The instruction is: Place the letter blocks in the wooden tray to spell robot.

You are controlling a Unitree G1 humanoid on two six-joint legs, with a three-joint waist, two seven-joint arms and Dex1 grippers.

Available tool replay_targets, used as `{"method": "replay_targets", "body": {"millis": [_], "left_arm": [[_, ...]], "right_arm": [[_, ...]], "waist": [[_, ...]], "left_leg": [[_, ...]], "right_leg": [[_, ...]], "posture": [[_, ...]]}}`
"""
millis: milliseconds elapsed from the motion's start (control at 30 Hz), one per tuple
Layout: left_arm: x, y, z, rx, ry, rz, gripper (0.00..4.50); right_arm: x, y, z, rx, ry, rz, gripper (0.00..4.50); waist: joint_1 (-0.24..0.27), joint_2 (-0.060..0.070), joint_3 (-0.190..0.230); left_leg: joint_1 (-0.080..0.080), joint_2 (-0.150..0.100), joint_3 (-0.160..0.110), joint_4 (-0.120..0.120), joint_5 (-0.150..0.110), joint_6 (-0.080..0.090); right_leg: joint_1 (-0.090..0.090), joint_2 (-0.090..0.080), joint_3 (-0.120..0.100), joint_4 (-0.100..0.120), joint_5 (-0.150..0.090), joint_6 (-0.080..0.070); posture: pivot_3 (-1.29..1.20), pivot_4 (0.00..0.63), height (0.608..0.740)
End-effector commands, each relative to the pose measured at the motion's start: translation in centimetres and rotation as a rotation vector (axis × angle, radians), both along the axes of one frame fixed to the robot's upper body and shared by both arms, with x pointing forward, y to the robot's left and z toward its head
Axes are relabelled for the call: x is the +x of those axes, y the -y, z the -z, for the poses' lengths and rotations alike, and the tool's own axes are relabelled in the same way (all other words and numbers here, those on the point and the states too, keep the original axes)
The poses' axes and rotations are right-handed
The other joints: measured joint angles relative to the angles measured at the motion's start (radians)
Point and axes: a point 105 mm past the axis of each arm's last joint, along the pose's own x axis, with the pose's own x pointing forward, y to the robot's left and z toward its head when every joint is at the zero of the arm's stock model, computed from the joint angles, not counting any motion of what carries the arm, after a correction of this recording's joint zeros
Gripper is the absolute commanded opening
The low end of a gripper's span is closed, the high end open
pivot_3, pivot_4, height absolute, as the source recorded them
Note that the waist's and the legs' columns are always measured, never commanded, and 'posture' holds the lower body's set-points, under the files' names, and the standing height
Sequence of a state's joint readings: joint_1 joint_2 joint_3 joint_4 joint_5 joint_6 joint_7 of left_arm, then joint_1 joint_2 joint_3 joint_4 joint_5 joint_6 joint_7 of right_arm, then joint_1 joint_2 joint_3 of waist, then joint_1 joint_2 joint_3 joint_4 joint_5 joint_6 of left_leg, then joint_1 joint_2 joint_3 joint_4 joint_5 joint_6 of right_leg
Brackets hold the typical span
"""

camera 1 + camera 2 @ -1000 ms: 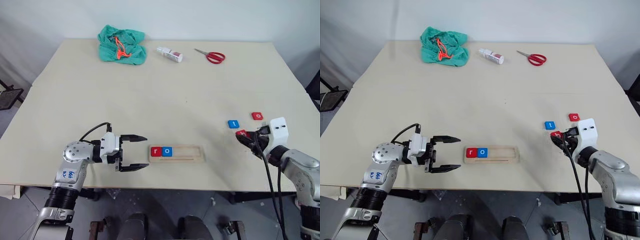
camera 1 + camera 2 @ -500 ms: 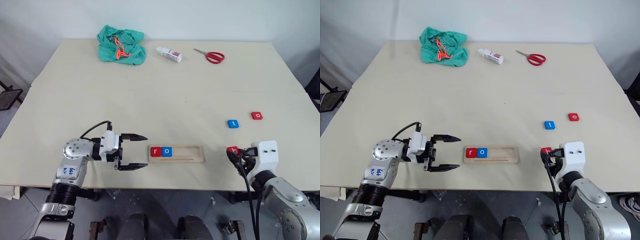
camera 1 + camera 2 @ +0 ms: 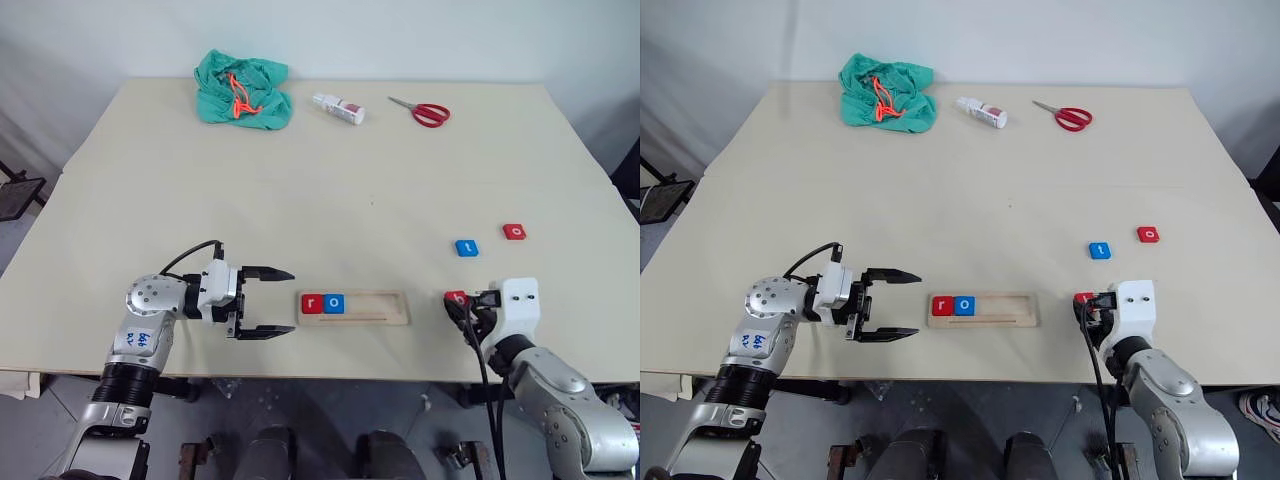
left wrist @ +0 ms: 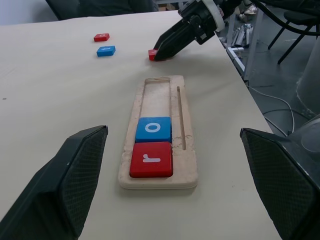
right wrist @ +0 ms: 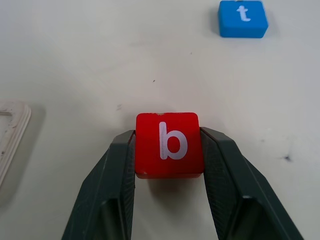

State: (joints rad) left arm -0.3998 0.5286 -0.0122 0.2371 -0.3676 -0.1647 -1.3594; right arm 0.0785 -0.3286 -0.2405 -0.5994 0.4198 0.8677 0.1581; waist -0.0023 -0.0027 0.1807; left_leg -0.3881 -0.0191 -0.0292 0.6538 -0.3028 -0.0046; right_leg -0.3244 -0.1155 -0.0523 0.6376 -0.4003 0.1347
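The wooden tray (image 3: 385, 318) lies near the table's front edge with a red "r" block (image 3: 312, 303) and a blue "o" block (image 3: 334, 303) filling its left end. Just right of the tray, my right gripper (image 3: 459, 301) is shut on a red "b" block (image 5: 168, 143), its fingers (image 5: 114, 176) pressing both sides, low over the table. A blue "t" block (image 3: 467, 247) and a red "o" block (image 3: 514, 231) lie farther back on the right. To the tray's left, my left gripper (image 3: 280, 302) stands open, pointing at the tray with nothing between its fingers.
Along the back of the table (image 3: 330, 190) lie a crumpled green cloth with an orange cord (image 3: 243, 91), a small white bottle (image 3: 339, 108) and red-handled scissors (image 3: 422, 112). The tray's right part is bare wood (image 4: 159, 95).
My right gripper has carried the red "b" block from beside the other loose blocks leftward and toward the front edge, ending near the tray's right end. The left gripper has kept still.
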Motion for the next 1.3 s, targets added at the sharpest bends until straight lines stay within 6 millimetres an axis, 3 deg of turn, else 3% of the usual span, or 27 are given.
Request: {"method": "replay_targets", "body": {"millis": [33, 233, 300, 433, 600, 667, 733, 867, 1000, 1300], "left_arm": [[-0.5, -0.3, -1.0, -0.010, 0.046, -0.002, 4.50], [-0.6, -0.4, -0.9, -0.007, 0.044, -0.008, 4.50], [-0.6, -0.4, -0.9, -0.006, 0.043, -0.009, 4.50], [-0.4, -0.4, -0.9, -0.007, 0.047, -0.012, 4.50], [-0.3, -0.5, -1.0, -0.005, 0.052, -0.014, 4.50], [-0.2, -0.5, -1.1, -0.005, 0.055, -0.016, 4.50], [0.0, -0.4, -1.2, -0.006, 0.059, -0.016, 4.50], [-0.2, -0.1, -0.9, 0.001, 0.052, 0.015, 4.50], [-0.4, -0.1, -0.7, 0.008, 0.046, 0.040, 4.50], [-0.6, -1.0, -0.8, 0.020, 0.047, 0.017, 4.50]], "right_arm": [[-0.2, -1.2, -1.1, 0.003, 0.042, -0.031, 1.47], [-0.3, -1.8, -1.0, 0.003, 0.039, -0.054, 1.47], [-0.4, -1.8, -1.0, -0.005, 0.040, -0.059, 2.28], [-0.6, -1.3, -1.8, -0.002, 0.053, -0.082, 3.49], [-1.9, -1.3, -3.6, -0.016, 0.069, -0.260, 3.49], [-2.1, -0.4, -4.4, -0.078, 0.078, -0.349, 3.49], [-1.8, 1.1, -5.2, -0.165, 0.093, -0.463, 3.49], [0.6, 3.5, -4.6, -0.305, 0.060, -0.607, 3.49], [2.2, 4.1, -4.4, -0.374, 0.022, -0.759, 3.49], [3.9, 4.3, -4.3, -0.498, -0.045, -1.020, 3.49]], "waist": [[-0.001, 0.000, 0.000], [-0.001, 0.000, 0.000], [-0.001, 0.000, 0.000], [0.000, 0.000, 0.000], [0.001, 0.000, 0.000], [0.001, 0.000, 0.000], [0.001, 0.000, 0.000], [-0.002, -0.001, 0.000], [-0.002, -0.001, 0.000], [0.000, -0.001, 0.001]], "left_leg": [[0.000, 0.000, 0.000, 0.000, 0.000, 0.000], [0.000, 0.000, 0.000, 0.000, 0.000, 0.000], [0.000, 0.000, 0.000, 0.000, 0.000, 0.000], [0.000, 0.000, 0.000, 0.000, 0.000, 0.000], [0.000, 0.000, 0.000, 0.000, 0.000, 0.000], [0.000, 0.000, 0.000, 0.000, 0.000, 0.000], [0.000, 0.000, 0.000, 0.000, 0.000, 0.001], [0.001, -0.001, 0.003, 0.000, 0.000, 0.002], [0.001, 0.001, 0.004, -0.001, 0.001, 0.002], [-0.001, 0.001, 0.003, 0.002, 0.000, 0.002]], "right_leg": [[0.000, 0.000, 0.000, 0.000, 0.000, 0.000], [0.000, 0.000, 0.000, 0.000, 0.000, 0.000], [0.000, 0.000, 0.001, 0.000, 0.000, 0.000], [0.000, 0.000, 0.001, 0.000, 0.000, 0.000], [0.000, 0.000, 0.000, 0.000, 0.000, 0.000], [0.000, 0.000, 0.000, -0.001, 0.000, 0.000], [0.001, 0.000, 0.000, -0.001, 0.000, 0.000], [0.002, 0.000, 0.001, -0.004, 0.000, 0.001], [0.002, 0.000, 0.000, -0.004, 0.000, 0.001], [0.002, 0.000, -0.002, -0.007, 0.001, 0.001]], "posture": [[0.00, 0.150, 0.740], [0.00, 0.150, 0.740], [0.00, 0.150, 0.740], [0.00, 0.150, 0.740], [0.00, 0.150, 0.740], [0.00, 0.150, 0.740], [0.00, 0.150, 0.740], [0.00, 0.150, 0.740], [0.00, 0.150, 0.740], [0.00, 0.150, 0.740]]}}
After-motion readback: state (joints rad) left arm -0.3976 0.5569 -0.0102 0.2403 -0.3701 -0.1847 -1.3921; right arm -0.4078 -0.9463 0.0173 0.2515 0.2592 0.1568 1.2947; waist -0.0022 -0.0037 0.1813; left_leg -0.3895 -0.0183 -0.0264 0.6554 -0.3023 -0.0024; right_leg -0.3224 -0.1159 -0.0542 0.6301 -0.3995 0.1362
